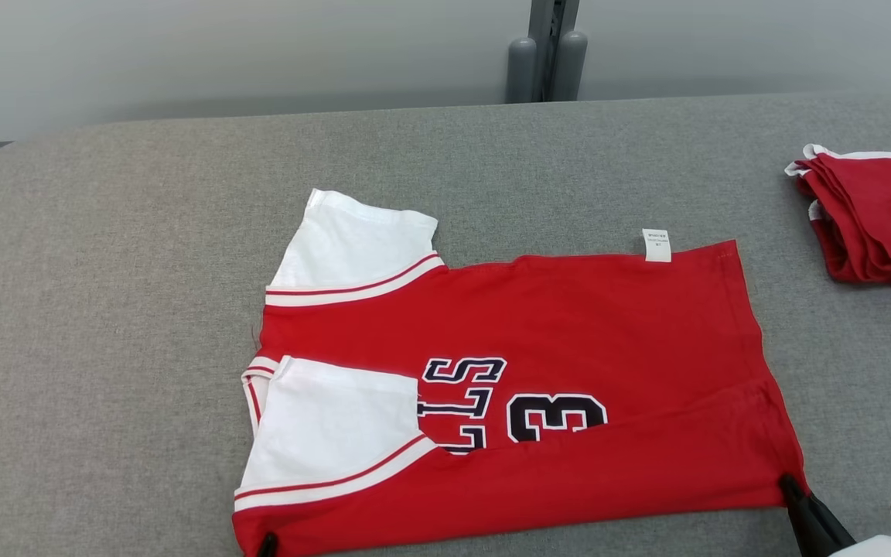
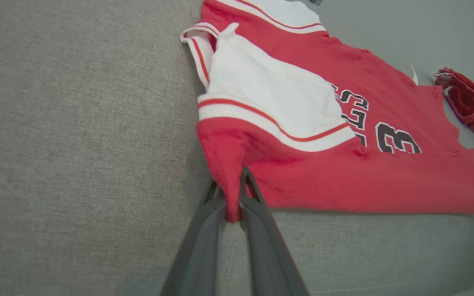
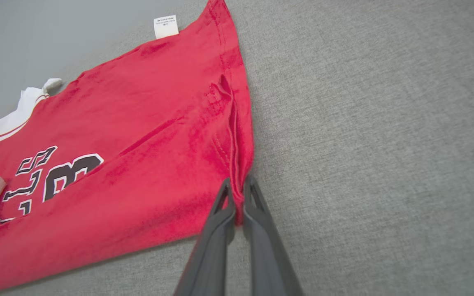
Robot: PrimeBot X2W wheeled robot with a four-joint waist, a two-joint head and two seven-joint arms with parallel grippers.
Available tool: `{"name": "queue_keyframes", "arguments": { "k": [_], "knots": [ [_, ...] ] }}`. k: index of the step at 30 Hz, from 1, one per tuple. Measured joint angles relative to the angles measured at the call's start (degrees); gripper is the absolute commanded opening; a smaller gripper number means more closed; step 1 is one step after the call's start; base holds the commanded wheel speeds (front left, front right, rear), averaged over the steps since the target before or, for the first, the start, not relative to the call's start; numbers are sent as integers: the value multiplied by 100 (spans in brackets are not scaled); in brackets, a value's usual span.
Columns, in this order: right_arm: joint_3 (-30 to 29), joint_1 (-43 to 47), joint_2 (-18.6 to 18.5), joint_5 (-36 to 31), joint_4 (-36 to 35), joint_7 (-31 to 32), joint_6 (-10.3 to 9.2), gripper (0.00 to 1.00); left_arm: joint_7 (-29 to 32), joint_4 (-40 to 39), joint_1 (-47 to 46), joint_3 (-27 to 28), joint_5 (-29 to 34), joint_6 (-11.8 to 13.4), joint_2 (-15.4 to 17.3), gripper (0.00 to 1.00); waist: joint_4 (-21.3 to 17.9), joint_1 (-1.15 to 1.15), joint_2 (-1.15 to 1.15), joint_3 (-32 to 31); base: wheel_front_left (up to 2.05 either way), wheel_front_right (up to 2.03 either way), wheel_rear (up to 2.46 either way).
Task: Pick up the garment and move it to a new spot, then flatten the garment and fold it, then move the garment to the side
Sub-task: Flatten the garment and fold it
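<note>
Grey table point(image 1: 105, 309) bears a red, white-sleeved jersey point(image 1: 569, 309); left fingers point(image 2: 198, 255) and right fingers point(image 3: 210, 250) clamp its near corners

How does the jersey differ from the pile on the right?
The jersey lies spread out, near edge folded over; the pile is a compact stack. The jersey shows white sleeves and dark print; the pile, red with white trim. The left gripper and right gripper pinch the jersey; the pile lies untouched. Both are red, on the table.
</note>
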Motion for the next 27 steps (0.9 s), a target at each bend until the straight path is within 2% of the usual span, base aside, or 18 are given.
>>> {"name": "queue_keyframes", "arguments": {
  "k": [5, 6, 7, 8, 9, 10, 11, 17, 21, 27],
  "knots": [
    [36, 4, 1, 87, 138, -11, 0, 0, 54, 223, 4, 0, -25, 2, 35, 0, -24, 0, 0, 11, 0, 0, 0],
    [49, 2, 2, 89, 176, -21, 0, 6, 46, 285, -6, 5, -26, 1, 45, 0, -30, 0, 0, 11, 0, 0, 0],
    [60, 0, 3, 89, 205, -35, 0, 30, 47, 343, -19, 10, -45, 1, 46, 0, -38, 0, 0, 13, 0, 0, 0],
    [64, -10, 4, 89, 229, -53, 0, 74, 45, 402, -32, 16, -63, 1, 47, 0, -47, 0, 0, 16, 0, 0, 0],
    [54, -19, 7, 89, 230, -76, 0, 100, 30, 445, -43, 25, -66, 1, 49, 42, -56, 0, 0, 22, 0, 0, 0],
    [37, -23, 7, 86, 229, -79, 0, 100, -2, 470, -59, 37, -65, 2, 56, 96, -63, 0, 0, 31, 0, 0, 0],
    [5, -23, 9, 75, 227, -101, 0, 100, -5, 483, -85, 38, -62, 13, 63, 100, -68, 0, 0, 40, 0, 0, 0],
    [-179, -32, 3, -108, 15, -161, -1, 100, -68, 420, -350, 144, 14, 62, 197, 100, -112, 0, 0, 90, 0, 0, 0],
    [-300, -135, 2, -236, -191, -190, -1, 100, -107, 337, -710, 159, 214, 43, 430, 100, -134, 0, 0, 136, 0, 0, 0],
    [-229, -573, -1, -592, -480, -166, -1, 100, 141, 431, -1892, -30, 508, -183, 766, 100, -182, 0, 0, 247, 0, 0, 0]
  ]
}}
